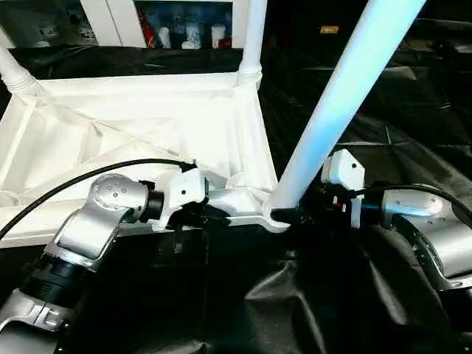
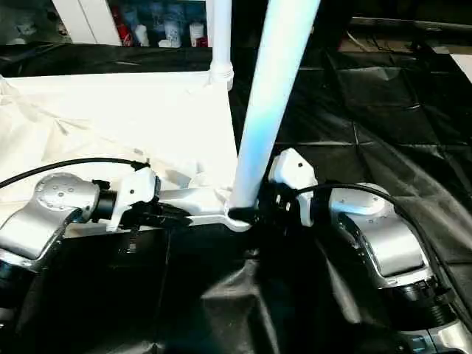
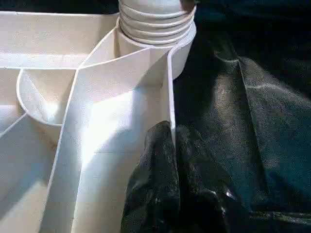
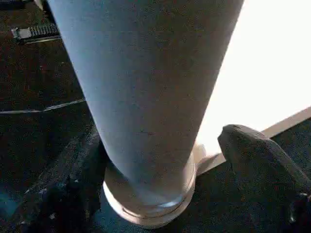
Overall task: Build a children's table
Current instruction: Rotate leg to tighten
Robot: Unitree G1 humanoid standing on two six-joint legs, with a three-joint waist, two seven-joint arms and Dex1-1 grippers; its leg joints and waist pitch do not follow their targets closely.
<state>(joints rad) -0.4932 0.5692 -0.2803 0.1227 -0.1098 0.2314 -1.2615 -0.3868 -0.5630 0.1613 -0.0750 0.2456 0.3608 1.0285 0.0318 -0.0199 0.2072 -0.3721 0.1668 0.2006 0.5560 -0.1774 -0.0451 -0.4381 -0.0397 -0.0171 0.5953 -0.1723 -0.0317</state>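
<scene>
Left gripper (image 1: pixel 214 214) is closed on the near rim of the tabletop (image 1: pixel 147 125), which lies upside down on black sheeting (image 1: pixel 354 295) with its ribbed underside facing up. Its wrist camera gives the detail the head cameras lack: the two black fingers (image 3: pixel 155 184) pinch the thin upright edge wall, one finger on each side, with the ribbed foot of the near leg (image 3: pixel 156 19) seated in the corner socket (image 3: pixel 180 53) just beyond.

Right gripper (image 1: pixel 295 214) stands wide open around the base of that leg (image 1: pixel 346 88). From the right wrist, one finger (image 4: pixel 262 160) sits at each side of the tube, with a gap visible between this finger and the tube, so the leg is not clamped.

Head views alone show two further legs: a far leg (image 1: pixel 253 37) upright in its socket, and another leg (image 1: pixel 13 74) at the far left corner.
</scene>
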